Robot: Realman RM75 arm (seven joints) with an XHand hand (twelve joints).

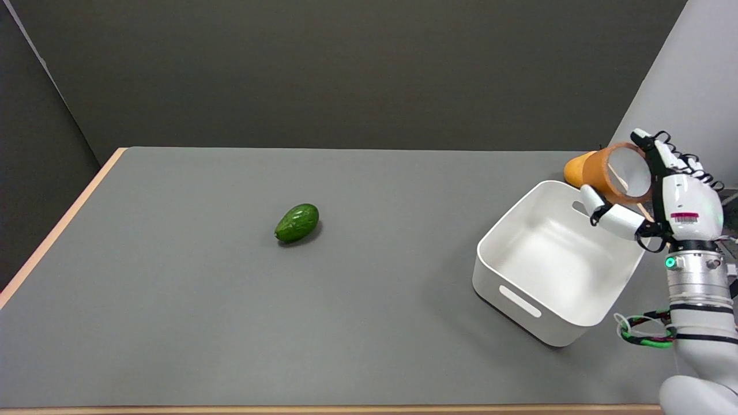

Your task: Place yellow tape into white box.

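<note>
Grey worktop (230, 323): right hand (663, 196) grips yellow tape (602, 173) (held sideways) over white box's (553, 320) far right corner.

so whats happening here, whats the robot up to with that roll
The robot's right hand holds a roll of yellow tape in the air, over the far right rim of the open white box. The box is empty, so the tape is not yet in. A green avocado lies alone mid-table, and a yellow-orange object sits behind the box, partly hidden.
</note>
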